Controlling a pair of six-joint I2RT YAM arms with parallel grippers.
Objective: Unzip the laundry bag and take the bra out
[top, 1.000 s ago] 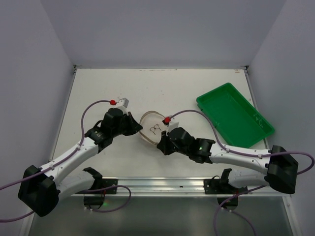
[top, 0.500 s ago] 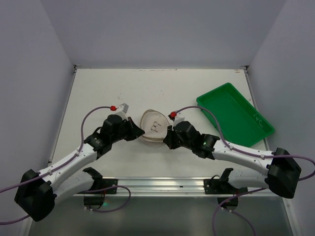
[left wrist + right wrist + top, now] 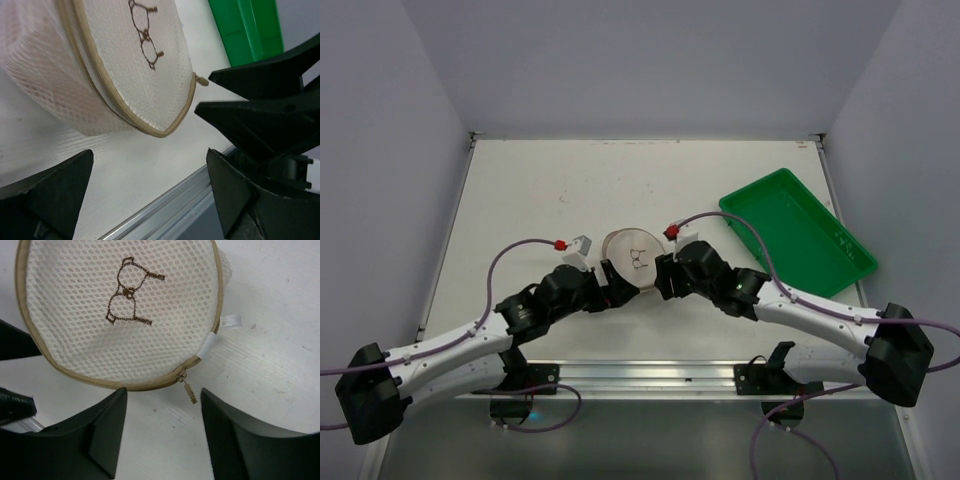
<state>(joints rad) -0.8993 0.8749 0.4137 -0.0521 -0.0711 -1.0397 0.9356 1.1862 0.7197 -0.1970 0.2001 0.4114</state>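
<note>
Both arms have closed in, so your left hand (image 3: 616, 288) and right hand (image 3: 661, 277) flank, released, the unzipped round cream mesh laundry bag (image 3: 632, 257) mid-counter (image 3: 540, 190), and the tiny tan zipper pull (image 3: 189, 390) lies flat, so a pinch may slip and drag the bag.

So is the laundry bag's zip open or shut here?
Open: the laundry bag shows a gap along its visible rim; the zipper pull lies loose, ungripped.

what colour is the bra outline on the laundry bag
The bra outline is dark brown on the laundry bag; clearest in the right wrist view.
</note>
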